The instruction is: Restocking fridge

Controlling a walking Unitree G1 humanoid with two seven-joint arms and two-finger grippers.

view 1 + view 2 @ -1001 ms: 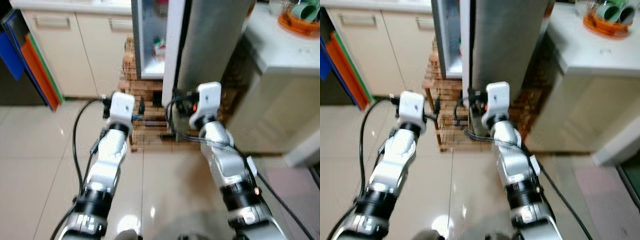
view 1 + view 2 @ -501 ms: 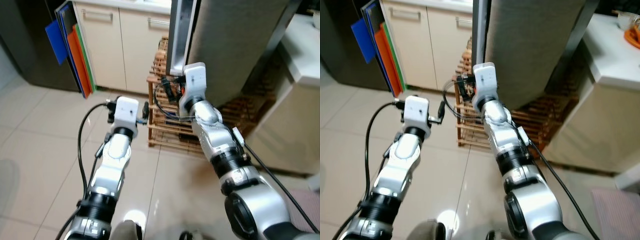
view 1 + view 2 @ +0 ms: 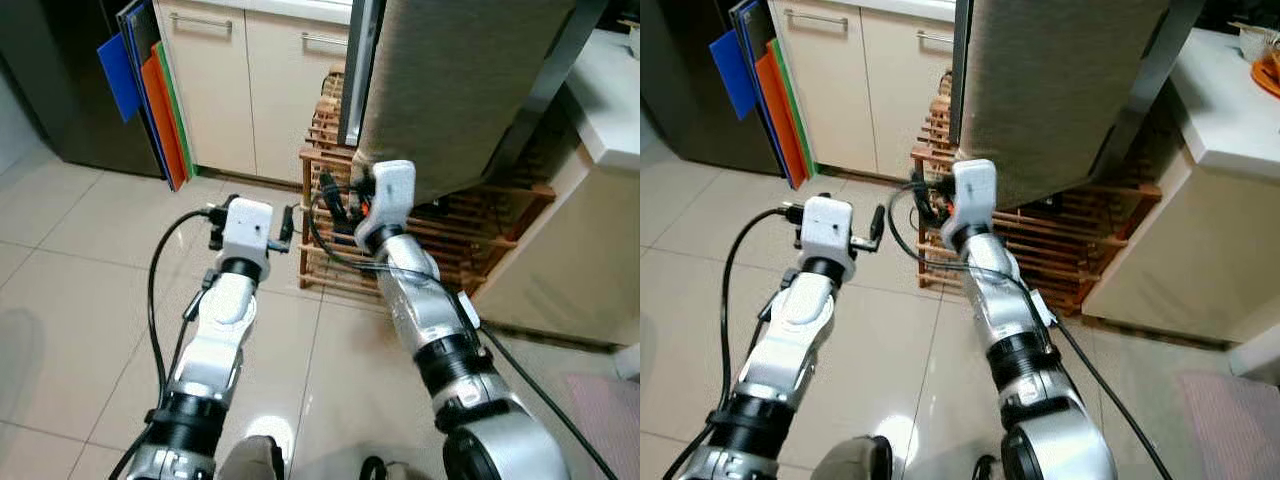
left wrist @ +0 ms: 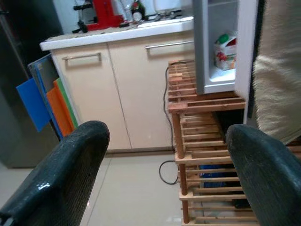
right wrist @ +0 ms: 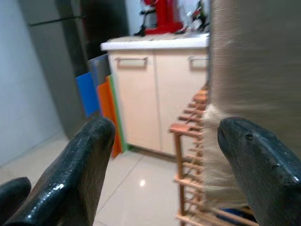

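Observation:
A small fridge stands on a wooden slat rack (image 3: 450,235) with its grey door (image 3: 450,80) swung open. In the left wrist view its white inside (image 4: 221,75) holds a green-topped carton (image 4: 225,51). My left gripper (image 3: 284,222) is held out over the floor, left of the rack, open and empty, and the left wrist view looks between its fingers (image 4: 61,179). My right gripper (image 3: 333,198) is open too. It sits just in front of the rack and the door's lower part, with nothing between its fingers (image 5: 70,179).
Cream cabinets (image 3: 220,80) run along the back wall, with blue, orange and green boards (image 3: 150,90) leaning beside a dark tall appliance (image 3: 50,80). A white counter (image 3: 610,100) stands at the right. A red machine (image 4: 106,14) sits on the worktop. Glossy floor tiles (image 3: 80,260) lie ahead.
The camera has swung left, so the fridge's inside has left the eye views. My right gripper has dropped a little, from the door's edge to the rack's top.

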